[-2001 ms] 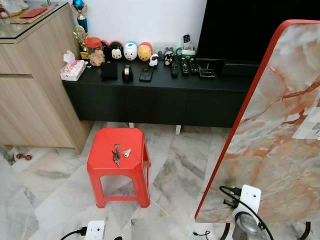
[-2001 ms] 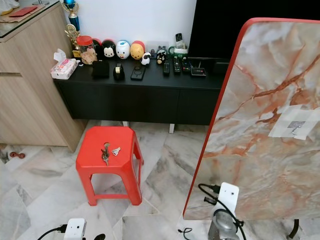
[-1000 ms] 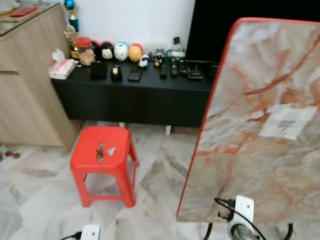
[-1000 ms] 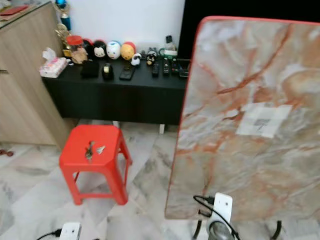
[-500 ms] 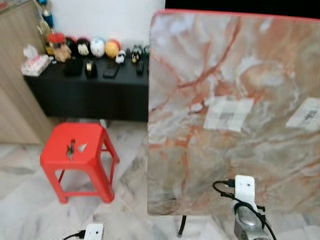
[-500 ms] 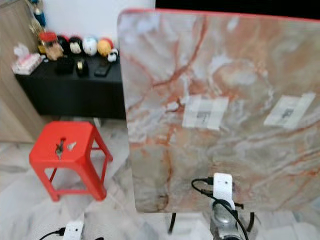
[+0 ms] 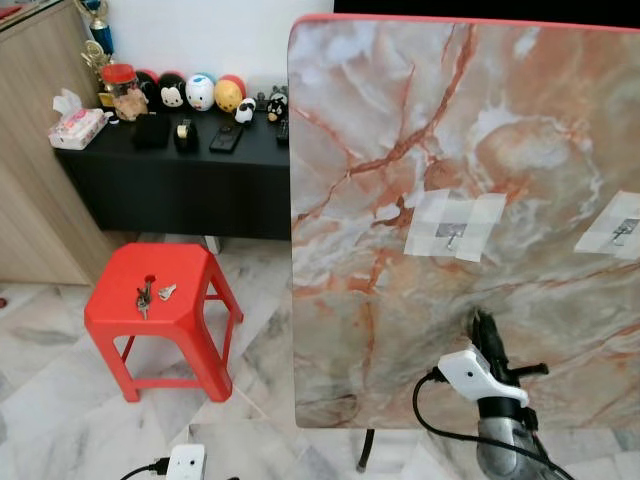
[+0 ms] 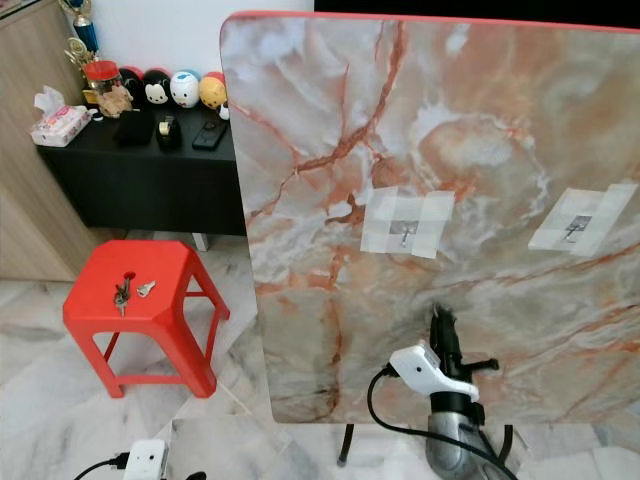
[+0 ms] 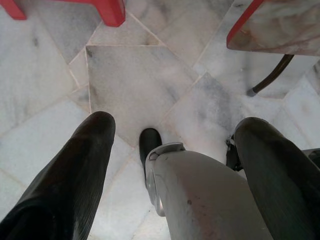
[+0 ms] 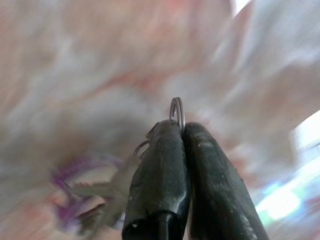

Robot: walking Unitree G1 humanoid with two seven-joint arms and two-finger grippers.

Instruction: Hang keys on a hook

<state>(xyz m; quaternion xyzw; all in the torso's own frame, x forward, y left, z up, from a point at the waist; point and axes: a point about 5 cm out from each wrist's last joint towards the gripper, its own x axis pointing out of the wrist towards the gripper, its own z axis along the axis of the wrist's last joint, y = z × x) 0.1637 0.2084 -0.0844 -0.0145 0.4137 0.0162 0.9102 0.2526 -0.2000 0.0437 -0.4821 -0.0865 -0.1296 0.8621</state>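
The right gripper's [image 8: 440, 322] fingers are pressed together on a metal key ring [image 10: 177, 111], a blurred bunch of keys [image 10: 102, 192] dangling beside them. They point upward, just before the upended marble-patterned table top [image 8: 330, 110]. The nearer taped hook [image 8: 404, 231] lies above the fingers and slightly to their left, the other taped hook [image 8: 576, 228] up and well to their right; the right arm is plainly the nearer. The left gripper [image 9: 170, 150] hangs idle, fingers spread wide and empty over the marble floor [image 9: 135, 80]. Farther left, more keys [image 8: 130, 291] lie on the red stool [image 8: 95, 320]. Half a second ago this arm sat about as high, its fingers hidden behind its wrist; the view has steadied.
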